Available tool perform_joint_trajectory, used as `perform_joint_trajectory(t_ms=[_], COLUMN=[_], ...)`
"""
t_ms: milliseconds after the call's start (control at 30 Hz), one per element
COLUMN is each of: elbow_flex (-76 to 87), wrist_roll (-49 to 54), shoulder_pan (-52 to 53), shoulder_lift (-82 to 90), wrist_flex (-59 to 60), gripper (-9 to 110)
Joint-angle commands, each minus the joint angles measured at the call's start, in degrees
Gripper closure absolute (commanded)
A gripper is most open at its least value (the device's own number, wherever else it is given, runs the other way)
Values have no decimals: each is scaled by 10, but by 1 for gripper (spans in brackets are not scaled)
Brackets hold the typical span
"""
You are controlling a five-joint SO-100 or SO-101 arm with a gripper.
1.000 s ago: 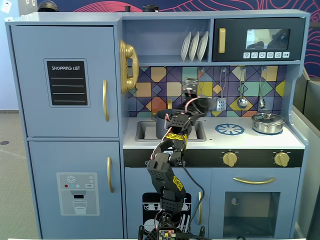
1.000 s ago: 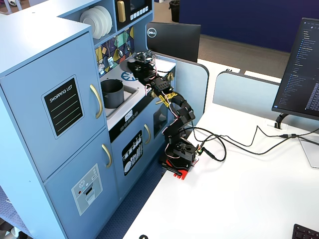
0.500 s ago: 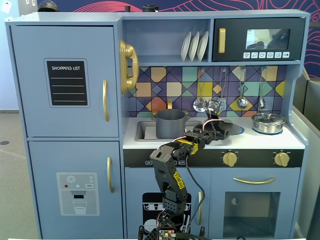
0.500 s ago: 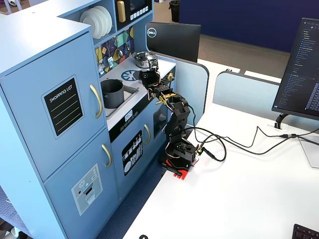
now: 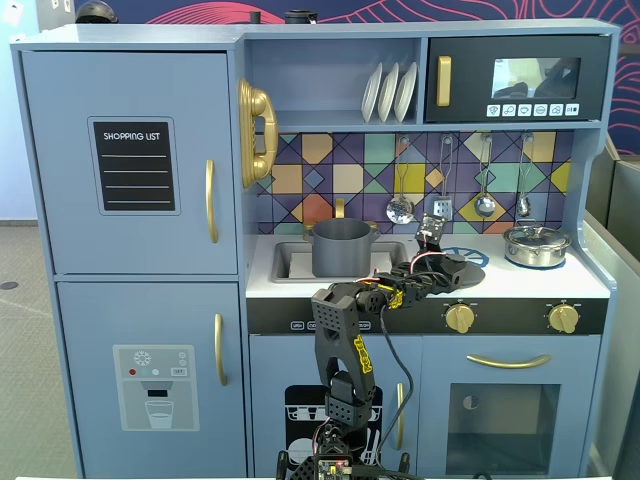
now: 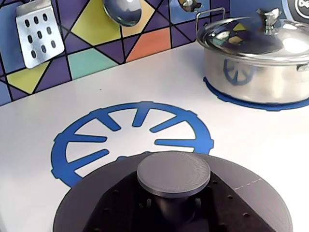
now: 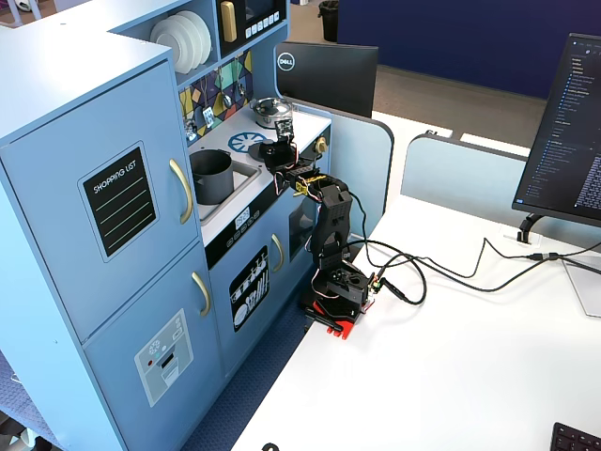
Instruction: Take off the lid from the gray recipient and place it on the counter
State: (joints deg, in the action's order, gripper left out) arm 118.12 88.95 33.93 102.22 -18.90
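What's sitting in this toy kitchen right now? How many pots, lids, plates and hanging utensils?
Pots: 2, the gray pot and the silver pot
Lids: 2, the gray lid and the silver lid
Plates: 3
Hanging utensils: 4
Total: 11

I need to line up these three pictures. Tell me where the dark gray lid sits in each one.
A fixed view, facing the kitchen: the lid is right of centre, low over the counter, at the arm's tip.
Wrist view: bottom centre, its knob nearest the camera.
A fixed view, from the side: upper middle, a dark disc right of the gray recipient.
Shared landmark: the shiny silver pot.
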Motion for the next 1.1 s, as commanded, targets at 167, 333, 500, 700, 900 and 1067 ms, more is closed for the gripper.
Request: perform_joint_trajectory(t_ms=[167, 333, 500, 700, 900, 1067], elbow_flex=[-3, 11, 33, 25, -1, -19], wrist_roll=[13, 8, 22, 23, 29, 27], shoulder_pan=[-16, -8, 4, 6, 7, -5], shoulder_lift=[-15, -8, 17, 54, 69, 105], wrist_flex=[-34, -34, -34, -34, -25, -24], gripper=[102, 90, 75, 73, 75, 77])
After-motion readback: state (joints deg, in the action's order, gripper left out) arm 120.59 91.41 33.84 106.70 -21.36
